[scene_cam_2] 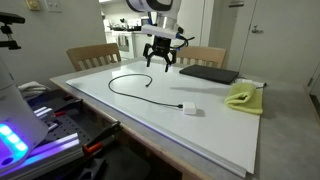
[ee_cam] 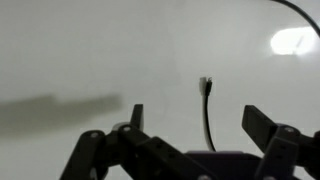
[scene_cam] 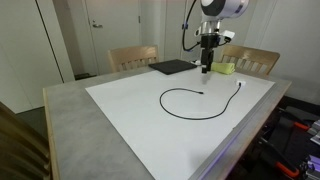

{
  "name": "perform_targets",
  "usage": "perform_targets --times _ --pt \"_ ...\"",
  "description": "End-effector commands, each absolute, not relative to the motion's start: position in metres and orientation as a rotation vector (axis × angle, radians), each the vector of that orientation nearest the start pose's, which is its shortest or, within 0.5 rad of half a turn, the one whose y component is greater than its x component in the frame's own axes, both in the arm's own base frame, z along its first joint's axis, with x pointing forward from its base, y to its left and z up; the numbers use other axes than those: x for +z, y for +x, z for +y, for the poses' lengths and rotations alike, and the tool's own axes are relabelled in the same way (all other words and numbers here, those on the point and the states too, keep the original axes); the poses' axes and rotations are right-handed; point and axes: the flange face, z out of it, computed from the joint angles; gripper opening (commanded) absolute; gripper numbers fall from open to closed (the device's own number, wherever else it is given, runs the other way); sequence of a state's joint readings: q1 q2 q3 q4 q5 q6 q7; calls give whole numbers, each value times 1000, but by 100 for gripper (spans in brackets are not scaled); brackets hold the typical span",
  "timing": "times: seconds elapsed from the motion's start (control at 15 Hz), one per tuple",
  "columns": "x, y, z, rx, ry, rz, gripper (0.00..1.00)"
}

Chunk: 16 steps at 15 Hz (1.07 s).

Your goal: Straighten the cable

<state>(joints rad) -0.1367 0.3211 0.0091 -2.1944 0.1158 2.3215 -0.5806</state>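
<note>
None of the straightening looked done: the cable [ee_cam: 208,115] lay in a wide open loop on the board [scene_cam: 120,100], with its bare end below the gripper [ee_cam: 193,112] and its plug [scene_cam_2: 188,108] well away. The gripper hovered over that end, fingers spread and holding nothing. To my judgement, grasping an end and drawing the curve out were both left to do.

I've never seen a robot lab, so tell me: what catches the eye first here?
A thin black cable curls in a loose loop across the white sheet. Above one end hangs the robot's open pincer, and a yellow cloth lies near a black pad.
</note>
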Motion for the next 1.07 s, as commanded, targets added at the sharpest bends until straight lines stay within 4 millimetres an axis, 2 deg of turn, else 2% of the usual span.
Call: perform_targets --times 0.0,0.47,1.0 --pt "212 530 -58 257 -2939 -615 100" --pt "186 532 -32 301 -2872 -725 100" --pt "158 545 -13 338 -2890 -686 100"
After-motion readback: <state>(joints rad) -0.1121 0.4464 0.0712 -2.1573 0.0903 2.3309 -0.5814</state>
